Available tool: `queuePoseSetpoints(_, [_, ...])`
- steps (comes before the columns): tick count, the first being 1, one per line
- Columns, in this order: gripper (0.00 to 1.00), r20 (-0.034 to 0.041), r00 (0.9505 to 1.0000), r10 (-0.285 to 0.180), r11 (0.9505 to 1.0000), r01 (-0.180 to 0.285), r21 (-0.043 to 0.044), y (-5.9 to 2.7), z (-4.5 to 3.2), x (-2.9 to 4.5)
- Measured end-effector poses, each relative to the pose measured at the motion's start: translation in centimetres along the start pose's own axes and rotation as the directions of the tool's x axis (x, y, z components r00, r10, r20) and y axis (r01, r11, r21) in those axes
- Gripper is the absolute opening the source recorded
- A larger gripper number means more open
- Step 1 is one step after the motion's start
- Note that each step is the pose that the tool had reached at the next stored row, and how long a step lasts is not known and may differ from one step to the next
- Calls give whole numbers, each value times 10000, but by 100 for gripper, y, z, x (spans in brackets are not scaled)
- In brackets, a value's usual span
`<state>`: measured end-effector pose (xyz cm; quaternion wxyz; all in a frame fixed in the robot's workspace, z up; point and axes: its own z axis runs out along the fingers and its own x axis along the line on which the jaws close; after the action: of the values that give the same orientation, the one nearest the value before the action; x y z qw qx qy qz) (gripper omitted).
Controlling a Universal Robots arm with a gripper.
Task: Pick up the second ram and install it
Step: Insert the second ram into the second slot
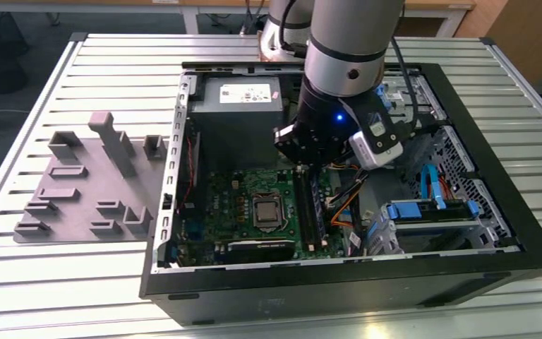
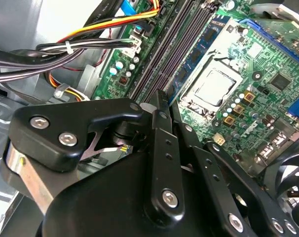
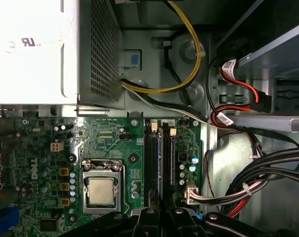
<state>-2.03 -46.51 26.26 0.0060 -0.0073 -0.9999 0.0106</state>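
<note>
The second ram (image 1: 307, 208) is a thin dark stick standing in a memory slot of the green motherboard (image 1: 243, 212), beside the processor socket (image 1: 265, 210). In the second wrist view its black chips (image 2: 204, 42) show along the slot. My gripper (image 1: 301, 167) is low inside the computer case. Its black fingers are drawn together right at one end of the stick (image 3: 162, 158). In both wrist views the fingertips (image 2: 160, 98) meet over that end. I cannot tell whether they pinch the stick or rest on it.
The open black case (image 1: 497, 233) has a power supply (image 1: 238, 99) at the back, cable bundles (image 3: 268, 168) and a blue drive bay (image 1: 431, 212) beside the slots. A grey plastic tray (image 1: 82, 191) with upright blocks lies at the exterior view's left on the slatted table.
</note>
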Motion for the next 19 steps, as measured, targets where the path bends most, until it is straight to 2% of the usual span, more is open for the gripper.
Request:
queuePoseSetpoints(9, [14,-2,10000,1,10000,-1,4,-2,158,-2])
queuePoseSetpoints(14, [14,-2,10000,0,10000,0,0,-50,213,-3])
queuePoseSetpoints(19, [14,-3,10000,0,10000,0,-6,-53,276,-4])
